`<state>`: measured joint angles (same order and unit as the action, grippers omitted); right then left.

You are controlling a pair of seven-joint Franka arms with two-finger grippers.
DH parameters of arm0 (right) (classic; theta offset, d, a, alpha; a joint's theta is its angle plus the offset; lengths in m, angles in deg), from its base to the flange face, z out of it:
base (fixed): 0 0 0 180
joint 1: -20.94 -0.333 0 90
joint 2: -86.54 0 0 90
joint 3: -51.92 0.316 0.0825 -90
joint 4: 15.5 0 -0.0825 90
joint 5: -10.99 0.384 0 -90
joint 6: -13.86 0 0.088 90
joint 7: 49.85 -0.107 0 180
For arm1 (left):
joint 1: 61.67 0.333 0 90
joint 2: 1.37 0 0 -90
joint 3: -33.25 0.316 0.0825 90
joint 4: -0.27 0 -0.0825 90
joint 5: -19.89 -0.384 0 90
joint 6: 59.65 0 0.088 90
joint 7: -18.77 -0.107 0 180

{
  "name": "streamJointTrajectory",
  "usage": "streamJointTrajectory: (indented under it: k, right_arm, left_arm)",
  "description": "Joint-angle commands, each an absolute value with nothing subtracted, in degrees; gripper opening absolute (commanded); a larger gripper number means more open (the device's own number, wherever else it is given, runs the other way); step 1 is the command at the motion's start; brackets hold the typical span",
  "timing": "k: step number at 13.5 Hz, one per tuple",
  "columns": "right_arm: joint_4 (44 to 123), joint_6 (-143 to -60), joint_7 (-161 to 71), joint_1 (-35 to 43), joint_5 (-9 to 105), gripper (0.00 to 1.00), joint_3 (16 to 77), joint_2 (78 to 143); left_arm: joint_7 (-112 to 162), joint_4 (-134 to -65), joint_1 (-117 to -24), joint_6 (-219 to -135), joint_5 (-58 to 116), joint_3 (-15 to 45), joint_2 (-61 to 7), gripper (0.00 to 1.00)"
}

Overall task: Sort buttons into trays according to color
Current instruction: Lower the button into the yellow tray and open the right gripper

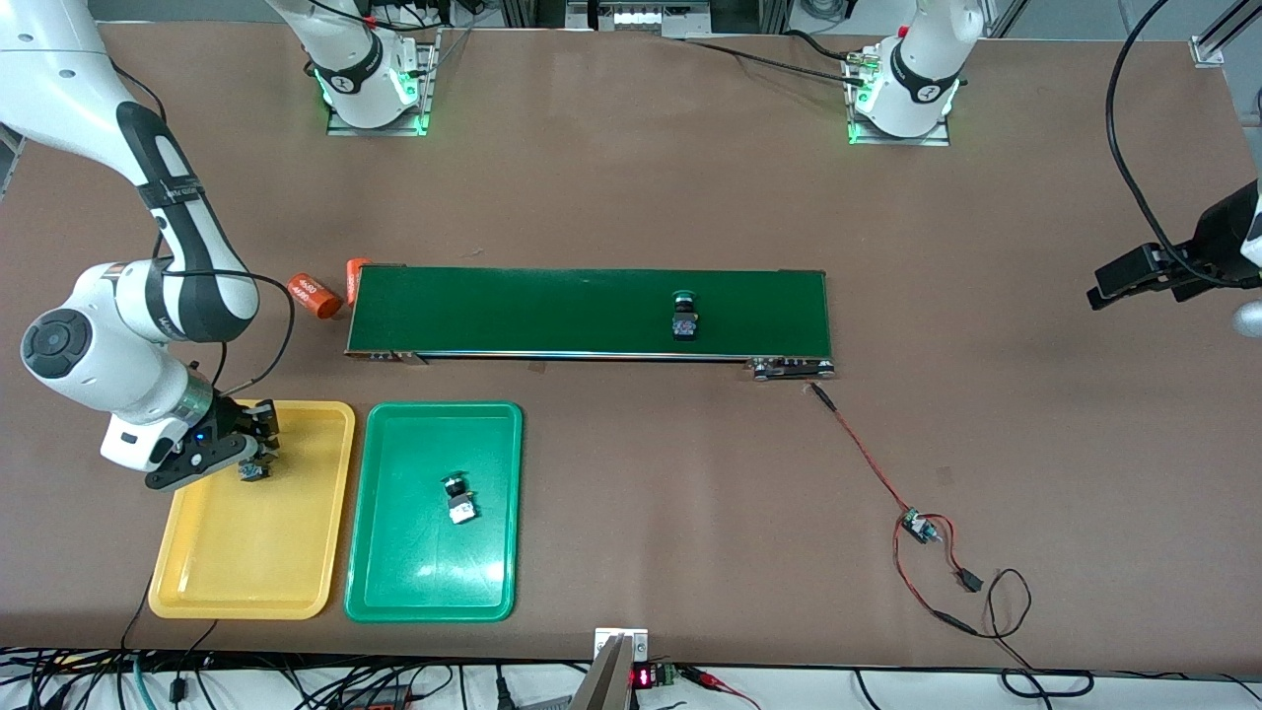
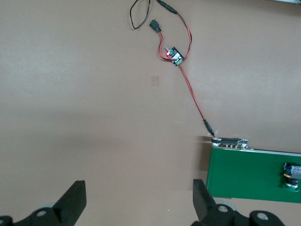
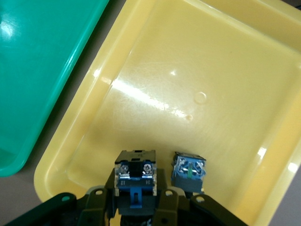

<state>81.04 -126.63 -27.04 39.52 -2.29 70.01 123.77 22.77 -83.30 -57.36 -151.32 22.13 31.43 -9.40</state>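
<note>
- Yellow tray [image 1: 296, 572] first: we see it at the right arm's end of the table, near the front camera, with the green tray [image 1: 394, 582] just beside it.
- We find the right gripper [image 1: 251, 456] low over the yellow tray's corner that lies closest to the belt, its fingers clamped on a button [image 3: 135, 181]. The right wrist view shows that button's black-and-blue body pinched between them.
- We spot a second button [image 3: 188, 170] just beside the held one, inside the yellow tray; we see its blue base but cannot tell its cap colour.
- We have another button [image 1: 457, 498] lying on its side near the middle of the green tray.
- We see one more button with a green cap [image 1: 684, 316] sitting on the dark-green belt [image 1: 513, 311], toward the left arm's end of it.
- We catch the left gripper [image 2: 138, 200] waiting up over bare table at the left arm's end, jaws spread wide with nothing between them.
- We note an orange cylinder [image 1: 312, 296] lying at the belt's other end, toward the right arm.
- We pick out a red wire [image 1: 868, 459] running from the belt's corner to a small circuit board [image 1: 919, 526], nearer the front camera.
</note>
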Motion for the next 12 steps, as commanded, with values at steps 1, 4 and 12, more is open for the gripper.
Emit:
streamJointTrajectory:
  k: [1,4,12]
  right_arm:
    - [78.3,-127.4,-25.8,38.8,-1.8,0.07,69.9,126.5]
    - [75.8,-127.4,-25.9,38.1,-1.8,0.08,69.7,128.6]
    - [75.9,-127.3,-26.8,37.5,-1.3,0.85,69.8,128.6]
  left_arm:
    - [19.2,-84.3,-57.0,-149.4,21.2,30.7,-8.0,1.00]
    - [18.6,-82.5,-56.9,-149.1,21.9,31.0,-8.1,1.00]
    - [19.0,-79.3,-57.0,-149.5,21.4,31.0,-9.1,1.00]
